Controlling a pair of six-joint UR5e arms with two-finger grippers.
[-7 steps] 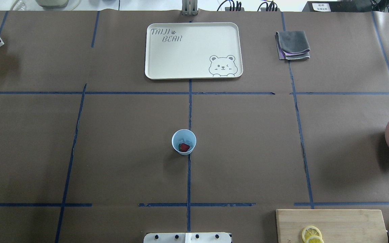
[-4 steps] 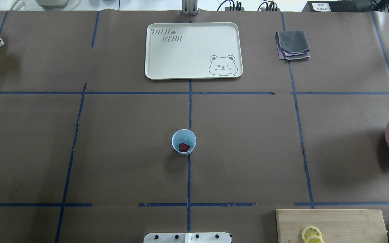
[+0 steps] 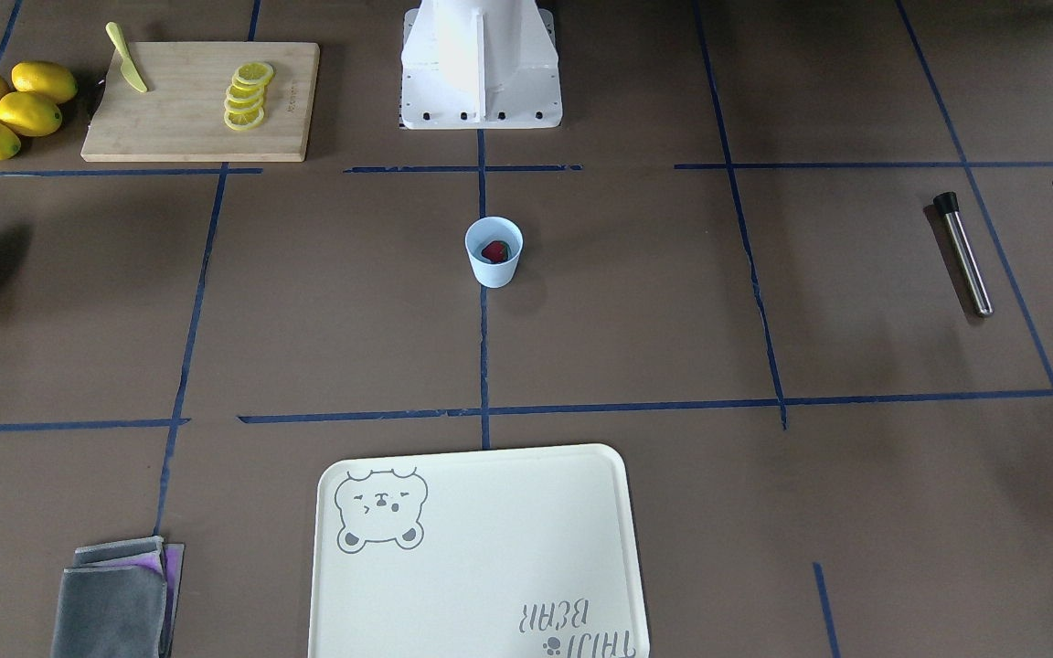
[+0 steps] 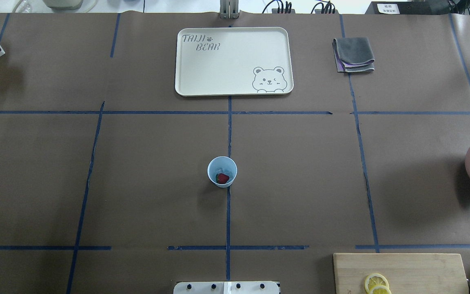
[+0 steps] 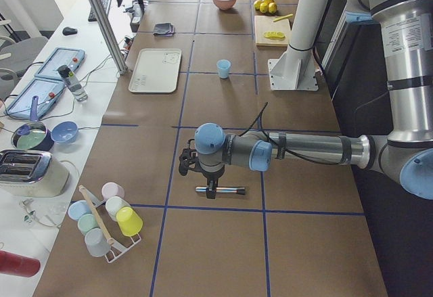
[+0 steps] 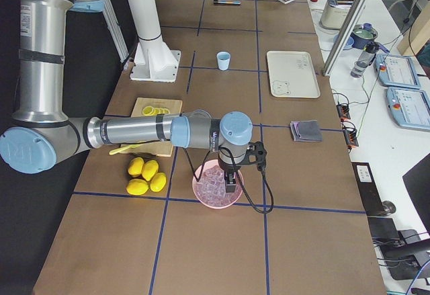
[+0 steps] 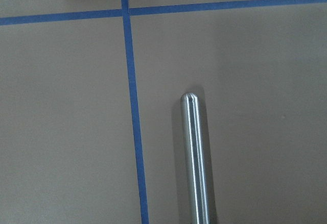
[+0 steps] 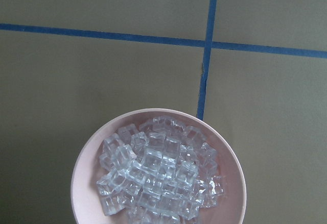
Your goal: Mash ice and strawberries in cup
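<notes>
The pale-blue cup (image 4: 222, 171) stands upright at the table's middle, also in the front view (image 3: 494, 260). Inside lie a dark-red strawberry (image 4: 222, 178) and faint whitish ice (image 4: 227, 167). My left gripper (image 5: 211, 189) hangs just over a steel muddler (image 5: 226, 190), far from the cup; I cannot tell whether it is open. The left wrist view shows only the muddler (image 7: 194, 157), no fingers. My right gripper (image 6: 230, 189) hangs over a pink bowl (image 6: 201, 194) of ice cubes (image 8: 158, 178); I cannot tell its state.
A cream bear tray (image 4: 186, 61) lies beyond the cup, with a folded grey cloth (image 4: 354, 54) at the far right. A cutting board (image 3: 170, 128) holds lemon slices (image 3: 246, 94) and a knife (image 3: 127, 46); whole lemons (image 3: 10, 105) lie beside it. A cup rack (image 5: 108, 219) stands at the left end.
</notes>
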